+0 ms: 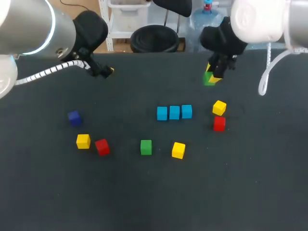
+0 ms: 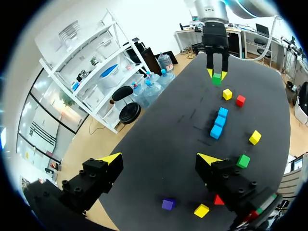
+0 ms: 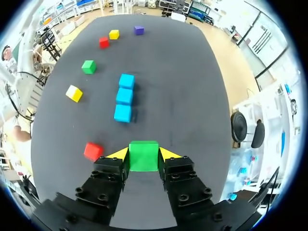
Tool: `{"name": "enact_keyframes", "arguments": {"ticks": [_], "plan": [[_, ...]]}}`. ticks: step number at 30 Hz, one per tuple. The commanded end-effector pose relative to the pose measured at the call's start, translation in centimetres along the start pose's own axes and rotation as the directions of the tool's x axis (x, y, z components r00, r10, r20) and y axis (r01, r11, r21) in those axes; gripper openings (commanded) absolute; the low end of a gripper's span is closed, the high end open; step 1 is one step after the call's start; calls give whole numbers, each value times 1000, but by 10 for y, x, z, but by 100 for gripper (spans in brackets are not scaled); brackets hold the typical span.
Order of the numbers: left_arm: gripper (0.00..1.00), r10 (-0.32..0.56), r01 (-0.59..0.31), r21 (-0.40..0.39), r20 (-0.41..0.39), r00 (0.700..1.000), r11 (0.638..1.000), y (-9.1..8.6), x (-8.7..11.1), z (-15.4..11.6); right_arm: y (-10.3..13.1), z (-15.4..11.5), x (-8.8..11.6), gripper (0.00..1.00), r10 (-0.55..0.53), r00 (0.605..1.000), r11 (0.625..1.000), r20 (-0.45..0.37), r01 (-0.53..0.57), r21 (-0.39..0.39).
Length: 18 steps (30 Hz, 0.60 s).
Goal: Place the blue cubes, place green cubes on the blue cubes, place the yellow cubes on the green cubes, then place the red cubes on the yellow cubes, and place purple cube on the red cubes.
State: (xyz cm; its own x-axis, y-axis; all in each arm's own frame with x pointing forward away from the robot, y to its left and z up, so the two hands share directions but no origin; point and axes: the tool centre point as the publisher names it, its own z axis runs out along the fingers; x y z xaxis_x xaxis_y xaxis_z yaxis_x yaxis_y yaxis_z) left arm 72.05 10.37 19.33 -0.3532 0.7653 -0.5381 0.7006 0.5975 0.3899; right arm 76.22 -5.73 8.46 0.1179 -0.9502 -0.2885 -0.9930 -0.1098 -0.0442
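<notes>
- Carry the green cube (image 3: 143, 159) from beyond the row of blue cubes (image 3: 124, 96) to straight above one; lower square and flush before release
- Right end effector (image 3: 143, 154) clamped on that green cube from both sides
- Left end effector (image 2: 161, 159) spread wide, empty, well apart from that row

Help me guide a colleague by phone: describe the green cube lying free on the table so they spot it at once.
Find the central row of three blue cubes. In the head view, below its left end lies the green cube, with a yellow cube to its right. Only this green one lies free; the other green cube is clamped in the right gripper.
</notes>
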Motion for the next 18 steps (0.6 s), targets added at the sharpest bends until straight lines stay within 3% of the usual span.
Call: {"name": "enact_keyframes", "arguments": {"ticks": [1, 12, 14, 18], "plan": [[100, -1, 1, -3, -2, 1000, 1000, -1, 0, 0, 8, 0, -7, 0, -16, 1000, 1000, -2, 16, 13], [100, -1, 1, -3, -2, 1000, 1000, -1, 0, 0, 3, 1, -22, 0, 54, 998, 999, 10, -54, -4], [100, -1, 1, -3, -2, 1000, 1000, -1, 0, 0, 5, 2, -26, 0, 71, 997, 997, -21, -71, 6], [100, -1, 1, -3, -2, 1000, 1000, -1, 0, 0, 11, -1, -37, 0, 131, 991, 991, 10, -131, -22]]}}
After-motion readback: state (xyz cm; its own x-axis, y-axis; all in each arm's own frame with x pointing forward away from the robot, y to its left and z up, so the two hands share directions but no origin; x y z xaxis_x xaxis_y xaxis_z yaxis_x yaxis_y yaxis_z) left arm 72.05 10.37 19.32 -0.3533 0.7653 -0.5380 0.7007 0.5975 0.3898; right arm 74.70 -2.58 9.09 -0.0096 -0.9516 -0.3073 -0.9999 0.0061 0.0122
